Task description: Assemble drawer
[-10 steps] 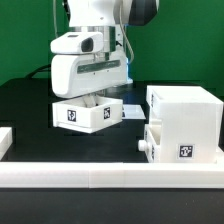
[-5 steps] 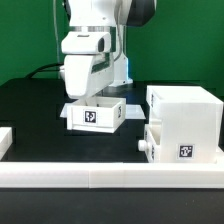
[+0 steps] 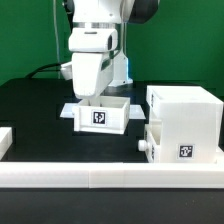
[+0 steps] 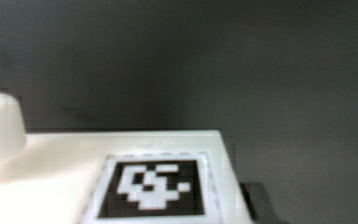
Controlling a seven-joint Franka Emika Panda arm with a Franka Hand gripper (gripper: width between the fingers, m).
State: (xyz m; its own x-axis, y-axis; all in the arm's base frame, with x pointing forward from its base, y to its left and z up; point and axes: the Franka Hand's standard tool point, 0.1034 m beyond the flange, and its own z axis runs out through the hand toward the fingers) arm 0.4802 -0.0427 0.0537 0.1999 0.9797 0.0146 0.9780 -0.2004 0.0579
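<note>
My gripper (image 3: pixel 99 99) reaches down into a small white tray (image 3: pixel 104 116) and is shut on its back wall. The tray's tagged side faces the camera, just above the black table. In the wrist view the tray's wall and its square tag (image 4: pixel 155 186) fill the near edge, with a white finger (image 4: pixel 249 196) beside it. The tall white casing (image 3: pixel 183 122) stands at the exterior view's right, apart from the held tray. A second tray (image 3: pixel 153 141) with a round knob sits in the casing's lower slot.
A long low white border rail (image 3: pixel 100 178) runs along the front. A white part (image 3: pixel 5 138) shows at the exterior view's left edge. The marker board (image 3: pixel 68 110) lies flat behind the held tray. The table top (image 3: pixel 40 125) is black.
My gripper has carried the tray toward the exterior view's right, closer to the casing, and turned it so its tagged side faces more squarely forward.
</note>
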